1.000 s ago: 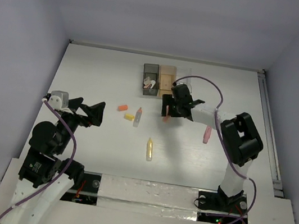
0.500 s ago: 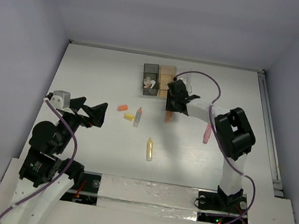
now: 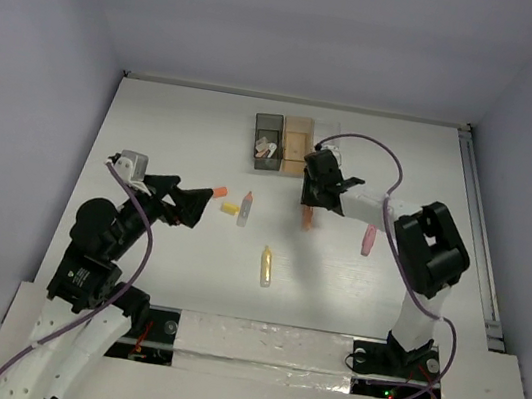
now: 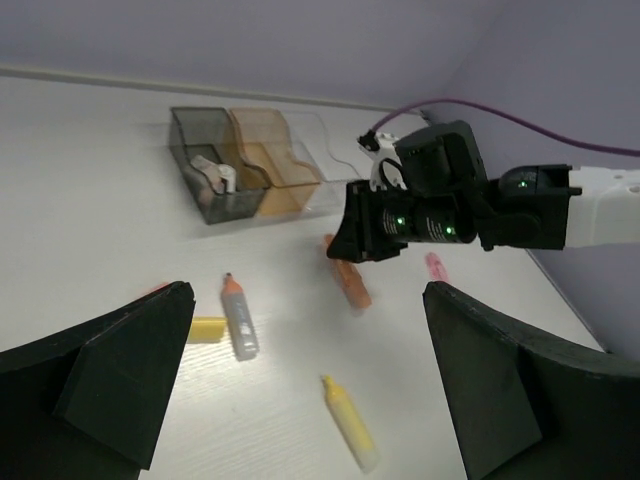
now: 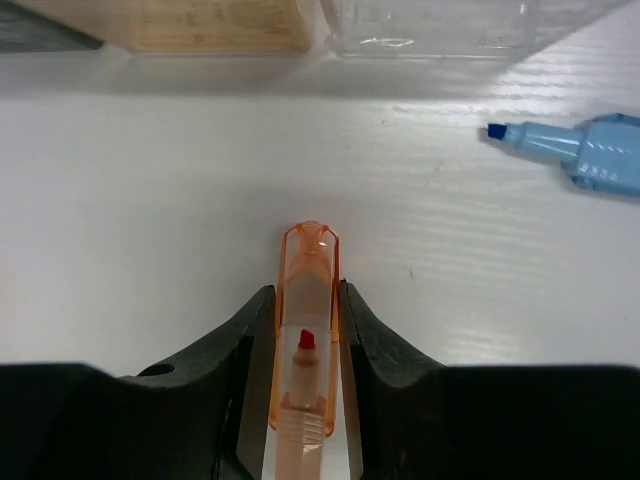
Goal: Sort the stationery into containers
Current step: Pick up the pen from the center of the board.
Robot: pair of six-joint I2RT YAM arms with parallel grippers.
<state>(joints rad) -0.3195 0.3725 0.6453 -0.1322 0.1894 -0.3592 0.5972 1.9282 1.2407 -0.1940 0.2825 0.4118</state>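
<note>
My right gripper (image 5: 305, 335) is shut on a translucent orange marker (image 5: 308, 262), its cap pointing toward the containers. From above, that marker (image 3: 307, 217) hangs below the right gripper (image 3: 315, 199), just in front of the joined bins: dark grey (image 3: 268, 142), orange (image 3: 297, 143) and clear (image 4: 322, 160). A blue marker (image 5: 590, 150) lies to the right, before the clear bin (image 5: 450, 25). My left gripper (image 4: 315, 395) is open above a yellow marker (image 4: 348, 422), a grey marker with an orange tip (image 4: 238, 316) and a yellow eraser (image 4: 205, 328).
An orange eraser (image 3: 217, 192) lies just beyond the left gripper (image 3: 189, 206). A pink marker (image 3: 369, 239) rests under the right forearm. The dark grey bin holds a few pale items (image 4: 215, 175). A purple cable (image 3: 370, 150) loops over the right arm.
The right gripper has closed on the orange marker and shifted slightly right and nearer with it. The left arm has swung right toward the loose items, still open.
</note>
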